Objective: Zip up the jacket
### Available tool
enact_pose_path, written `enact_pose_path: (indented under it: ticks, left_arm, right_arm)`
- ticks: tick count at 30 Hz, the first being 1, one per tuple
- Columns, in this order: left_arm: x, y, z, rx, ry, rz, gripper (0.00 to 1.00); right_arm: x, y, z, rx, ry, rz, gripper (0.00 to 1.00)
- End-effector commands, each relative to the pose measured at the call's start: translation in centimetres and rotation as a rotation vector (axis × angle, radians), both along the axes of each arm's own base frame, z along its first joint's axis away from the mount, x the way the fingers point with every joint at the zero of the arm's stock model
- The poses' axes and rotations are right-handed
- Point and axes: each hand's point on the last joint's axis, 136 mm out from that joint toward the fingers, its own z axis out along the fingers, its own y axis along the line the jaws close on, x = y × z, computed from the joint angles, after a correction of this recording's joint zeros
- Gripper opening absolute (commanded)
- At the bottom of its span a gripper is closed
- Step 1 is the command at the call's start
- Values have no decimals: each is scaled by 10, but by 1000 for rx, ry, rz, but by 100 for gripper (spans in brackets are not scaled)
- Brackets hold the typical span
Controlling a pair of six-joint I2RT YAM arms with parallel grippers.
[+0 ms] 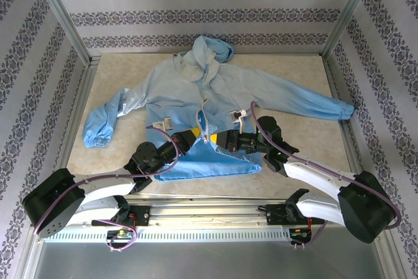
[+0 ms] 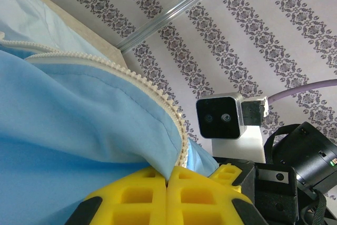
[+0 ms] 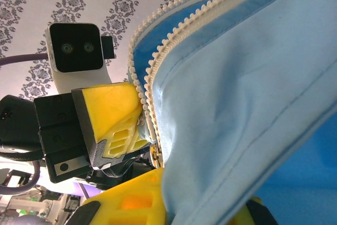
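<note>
The light-blue jacket (image 1: 215, 89) lies spread on the table, hood at the far side and sleeves out to both sides. Its whitish zipper (image 1: 204, 117) runs down the front and stands apart near the hem. My left gripper (image 1: 198, 138) is shut on the jacket's hem, and in the left wrist view its yellow fingers (image 2: 137, 198) pinch the cloth right beside the zipper teeth (image 2: 158, 96). My right gripper (image 1: 223, 140) meets it from the right, shut on the other front panel (image 3: 237, 104) beside the zipper teeth (image 3: 150, 77). The two grippers (image 2: 168, 176) (image 3: 195, 204) almost touch.
Patterned walls (image 1: 209, 4) and metal frame posts (image 1: 62, 11) (image 1: 349, 11) enclose the beige table (image 1: 300, 142). The left cuff (image 1: 96, 136) and right cuff (image 1: 345, 110) lie near the table's sides. A metal rail (image 1: 209, 217) runs along the near edge.
</note>
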Motion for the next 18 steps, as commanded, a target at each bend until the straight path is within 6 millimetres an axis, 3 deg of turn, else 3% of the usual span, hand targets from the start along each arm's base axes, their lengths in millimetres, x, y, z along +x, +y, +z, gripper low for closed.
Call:
enact_pose_path:
  ticks: [1,18]
  left_arm:
    - [-3,3,20,-67,-46,-16,0]
    - [-1,2,16,-80,-33,-19,0]
  right_arm:
    - [-4,4,8,32,-41,25,0]
    - [-5,7,11,37,-47,33,0]
